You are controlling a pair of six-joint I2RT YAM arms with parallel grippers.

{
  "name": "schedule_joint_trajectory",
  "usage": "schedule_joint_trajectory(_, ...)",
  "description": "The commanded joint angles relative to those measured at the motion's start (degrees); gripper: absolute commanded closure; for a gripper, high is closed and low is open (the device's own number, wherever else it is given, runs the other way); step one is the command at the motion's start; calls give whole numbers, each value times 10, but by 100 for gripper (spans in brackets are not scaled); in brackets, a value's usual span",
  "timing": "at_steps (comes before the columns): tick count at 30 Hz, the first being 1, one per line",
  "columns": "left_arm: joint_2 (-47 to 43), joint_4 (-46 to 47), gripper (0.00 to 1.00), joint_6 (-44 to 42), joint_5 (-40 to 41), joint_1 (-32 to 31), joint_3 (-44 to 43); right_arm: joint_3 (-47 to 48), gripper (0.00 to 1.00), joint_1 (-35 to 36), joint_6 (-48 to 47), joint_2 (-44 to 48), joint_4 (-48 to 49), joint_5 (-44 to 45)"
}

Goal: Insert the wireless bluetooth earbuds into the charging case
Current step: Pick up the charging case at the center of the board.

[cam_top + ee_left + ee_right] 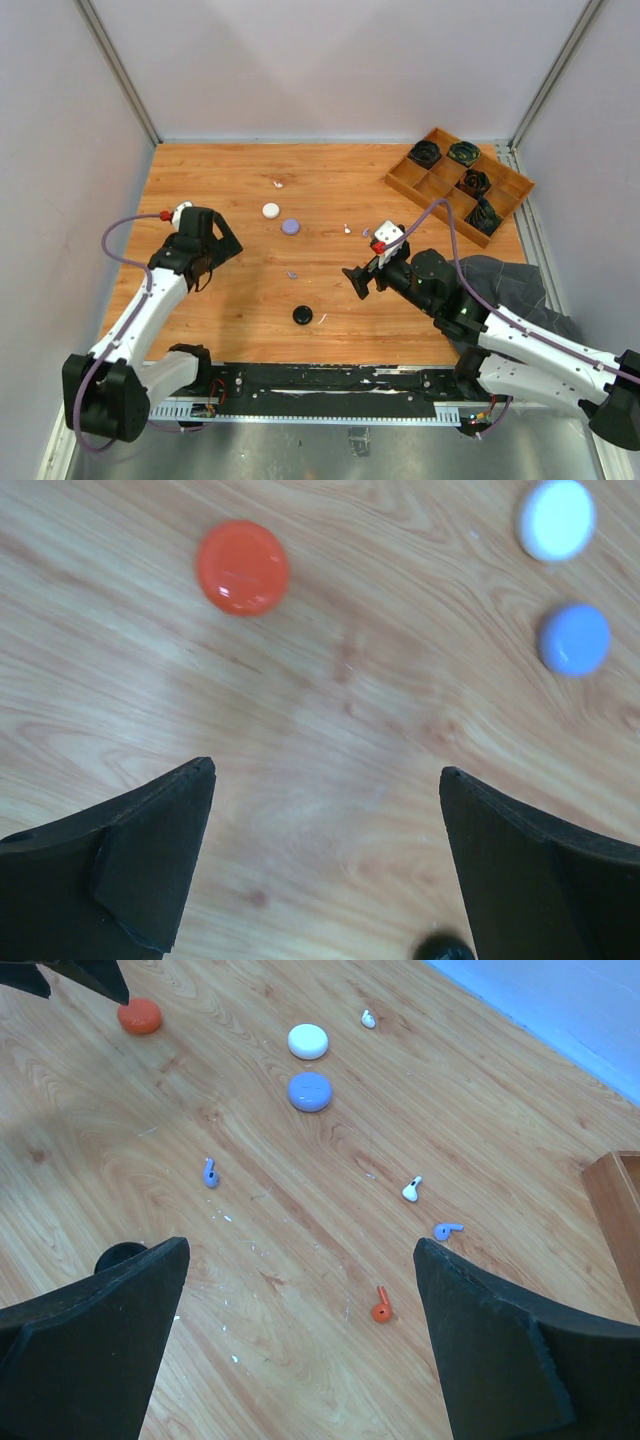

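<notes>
The right end effector (300,1246) is hovering wide open and empty, like the left end effector (327,771), so it should be centring over the red-orange earbud (381,1307) lying on the worktop (300,1360) before closing gently.

A wooden tray (412,180) holds four black coiled bundles (425,153) near grey cloth (510,285).
</notes>
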State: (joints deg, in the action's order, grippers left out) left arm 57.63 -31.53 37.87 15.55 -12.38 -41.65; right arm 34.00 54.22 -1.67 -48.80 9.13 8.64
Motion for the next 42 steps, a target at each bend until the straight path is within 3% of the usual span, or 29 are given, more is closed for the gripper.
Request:
schedule_joint_trajectory(1, 59, 23, 1, -46, 8, 60, -18, -4, 4, -24, 12, 14, 11, -11)
schedule_joint_trajectory(8, 164, 51, 3, -96, 37, 101, -60, -7, 4, -24, 24, 20, 10, -18)
schedule_joint_trajectory(20, 330, 97, 15, -133, -7, 135, -123, -15, 3, -16, 22, 30, 17, -2)
schedule_joint_trajectory(32, 401, 117, 34, -169, -66, 170, -146, -19, 3, -10, 15, 27, 25, -6)
schedule_joint_trajectory(42, 380, 117, 52, -165, -117, 170, -122, -15, 3, -9, 15, 17, 24, -10)
